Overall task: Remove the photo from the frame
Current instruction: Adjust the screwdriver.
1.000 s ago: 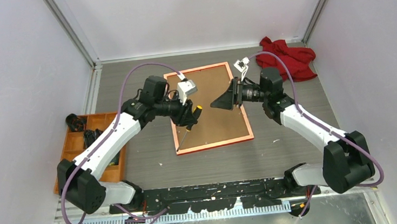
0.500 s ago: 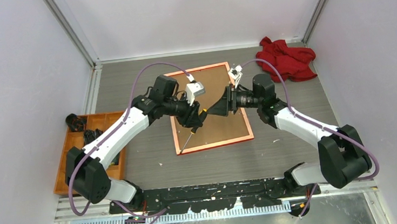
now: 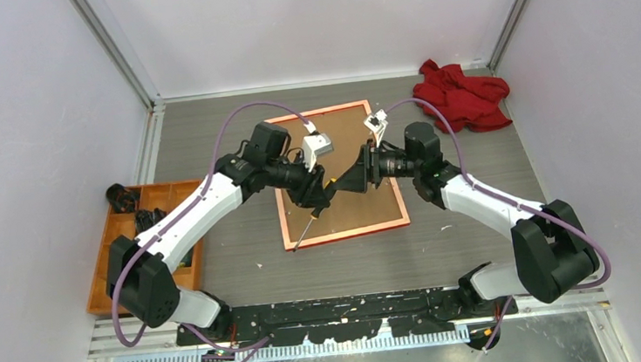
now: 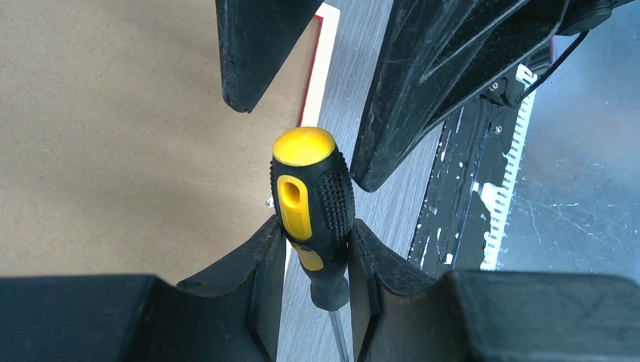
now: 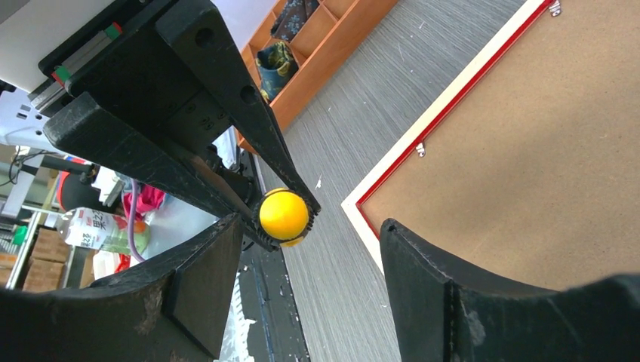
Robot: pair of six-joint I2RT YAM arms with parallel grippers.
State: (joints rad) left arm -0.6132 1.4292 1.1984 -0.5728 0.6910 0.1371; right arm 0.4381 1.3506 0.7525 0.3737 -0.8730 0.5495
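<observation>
Yellow and black rubber covers the handle of the screwdriver [image 4: 311,192], which is squeezed tight near its lower end by the left gripper [image 4: 315,237]. The right gripper [image 5: 308,226] is held wide apart, with one finger on each side of the handle's yellow top, and nothing is touched by it yet. It looks like the tool is being passed from one gripper to the other. For this to be done well, the fat top of the handle should be pinched firmly by the right fingers before it is let go by the left ones. The tool should be kept straight so it is not dropped.

The frame [image 3: 352,232] is laid face down on the table [image 3: 207,129], below the grippers. The photo cannot be seen. It is probably hidden under the brown backing board [image 3: 343,125], which is held in by small metal clips [image 5: 420,149]. No words or brand names can be read on the screwdriver or the frame.
</observation>
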